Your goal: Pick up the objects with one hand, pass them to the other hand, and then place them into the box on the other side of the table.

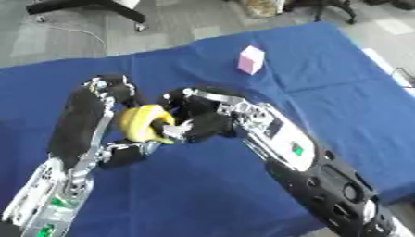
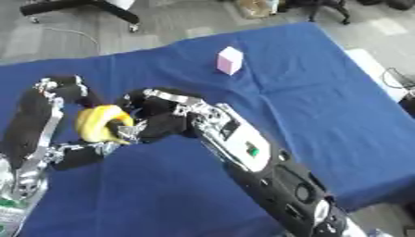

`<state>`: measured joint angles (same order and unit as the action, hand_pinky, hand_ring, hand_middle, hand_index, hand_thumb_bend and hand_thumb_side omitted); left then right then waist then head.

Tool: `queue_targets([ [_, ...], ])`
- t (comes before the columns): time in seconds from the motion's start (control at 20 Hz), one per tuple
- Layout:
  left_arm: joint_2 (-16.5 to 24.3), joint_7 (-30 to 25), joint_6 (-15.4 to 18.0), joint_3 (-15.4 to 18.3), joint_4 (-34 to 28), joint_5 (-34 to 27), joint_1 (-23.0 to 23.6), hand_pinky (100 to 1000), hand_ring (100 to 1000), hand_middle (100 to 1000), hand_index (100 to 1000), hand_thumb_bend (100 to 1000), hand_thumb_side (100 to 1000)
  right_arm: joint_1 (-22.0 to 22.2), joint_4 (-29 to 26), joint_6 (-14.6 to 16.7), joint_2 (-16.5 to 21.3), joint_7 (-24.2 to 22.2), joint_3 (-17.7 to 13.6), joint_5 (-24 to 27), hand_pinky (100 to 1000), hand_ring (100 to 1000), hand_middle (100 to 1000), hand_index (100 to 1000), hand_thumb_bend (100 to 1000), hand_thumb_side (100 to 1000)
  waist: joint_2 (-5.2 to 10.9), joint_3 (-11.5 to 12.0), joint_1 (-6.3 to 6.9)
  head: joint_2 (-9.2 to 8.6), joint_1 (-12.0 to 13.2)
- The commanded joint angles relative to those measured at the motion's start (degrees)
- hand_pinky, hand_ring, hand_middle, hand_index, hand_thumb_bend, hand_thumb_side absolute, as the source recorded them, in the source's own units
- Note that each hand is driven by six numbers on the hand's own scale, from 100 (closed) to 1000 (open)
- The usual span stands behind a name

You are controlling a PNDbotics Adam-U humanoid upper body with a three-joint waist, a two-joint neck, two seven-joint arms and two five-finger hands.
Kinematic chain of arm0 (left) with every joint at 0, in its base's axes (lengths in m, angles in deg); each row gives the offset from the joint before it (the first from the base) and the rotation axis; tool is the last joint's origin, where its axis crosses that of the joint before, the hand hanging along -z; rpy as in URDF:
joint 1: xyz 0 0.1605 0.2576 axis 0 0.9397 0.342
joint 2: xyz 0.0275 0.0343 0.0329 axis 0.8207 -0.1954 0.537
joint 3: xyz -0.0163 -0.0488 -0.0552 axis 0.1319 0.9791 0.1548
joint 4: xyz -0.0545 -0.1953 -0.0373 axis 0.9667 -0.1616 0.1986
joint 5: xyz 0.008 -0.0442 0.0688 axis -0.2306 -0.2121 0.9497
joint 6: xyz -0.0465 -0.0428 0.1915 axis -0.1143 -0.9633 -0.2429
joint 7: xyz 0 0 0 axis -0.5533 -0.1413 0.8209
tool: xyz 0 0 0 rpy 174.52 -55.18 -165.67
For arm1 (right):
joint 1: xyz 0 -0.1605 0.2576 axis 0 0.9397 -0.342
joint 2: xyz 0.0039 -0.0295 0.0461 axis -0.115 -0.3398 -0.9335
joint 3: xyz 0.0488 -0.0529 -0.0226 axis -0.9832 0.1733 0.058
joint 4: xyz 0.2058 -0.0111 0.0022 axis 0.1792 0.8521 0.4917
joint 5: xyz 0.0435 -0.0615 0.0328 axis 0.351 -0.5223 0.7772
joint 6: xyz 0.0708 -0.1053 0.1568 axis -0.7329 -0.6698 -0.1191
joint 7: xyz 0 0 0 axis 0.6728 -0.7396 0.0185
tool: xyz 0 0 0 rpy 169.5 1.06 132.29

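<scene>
Fingers around upright banana

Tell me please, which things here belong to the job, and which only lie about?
Belong to the job:
- yellow banana-like object, held between both hands
- left hand
- right hand
- pink box on the blue table

Only lying about:
- chair base on the floor behind the table

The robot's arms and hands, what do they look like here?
Both arms are mostly black with silver metal joints and brackets. The right arm carries a pale panel with a small green mark, and round black fittings nearer the shoulder. The left arm has a black padded forearm and silver framework with green spots lower down.
</scene>
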<state>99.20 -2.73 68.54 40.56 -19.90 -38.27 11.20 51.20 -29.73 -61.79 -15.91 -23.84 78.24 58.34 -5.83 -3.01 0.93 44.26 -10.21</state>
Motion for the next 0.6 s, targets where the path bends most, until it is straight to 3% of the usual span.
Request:
queue_targets([
  [0.05, 0.1, 1.4, -0.3, 1.1, -2.9, -0.2, -2.3, 298, 267, 185, 304, 106, 100, 0.3, 0.9, -0.2, 0.2, -0.7, 0.6, -0.1, 650, 535, 253, 166, 100, 100, 0.51, 0.0, -0.9, -0.14, 0.0],
  [0.3, -0.2, 2.4, -1.1, 1.2, -2.7, 0.3, -2.2, 262, 228, 128, 253, 112, 100, 0.4, 1.0, 0.1, 0.1, -1.3, 0.4, -0.2, 653, 540, 260, 174, 100, 112, 0.47, -0.1, -0.9, -0.14, 0.0],
  [0.4, -0.6, 3.0, -1.3, 1.4, -2.6, 0.3, -2.1, 270, 215, 100, 228, 115, 100, 0.4, 0.9, 0.4, 0.0, -1.6, 0.3, -0.1, 658, 549, 276, 248, 100, 257, 0.47, -0.1, -0.89, -0.14, 0.0],
  [0.45, -0.8, 3.3, -1.5, 1.6, -2.5, 0.2, -2.0, 271, 211, 100, 220, 116, 100, 0.4, 0.8, 0.6, 0.0, -1.7, 0.2, 0.0, 657, 551, 280, 264, 100, 282, 0.47, -0.1, -0.89, -0.14, -0.1],
  [0.6, -1.4, 4.5, -1.8, 2.0, -2.5, 0.0, -2.0, 279, 201, 100, 198, 128, 100, 0.4, 0.4, 1.5, 0.0, -1.7, -0.2, 0.1, 660, 565, 346, 394, 100, 525, 0.48, -0.2, -0.91, -0.14, 0.0],
])
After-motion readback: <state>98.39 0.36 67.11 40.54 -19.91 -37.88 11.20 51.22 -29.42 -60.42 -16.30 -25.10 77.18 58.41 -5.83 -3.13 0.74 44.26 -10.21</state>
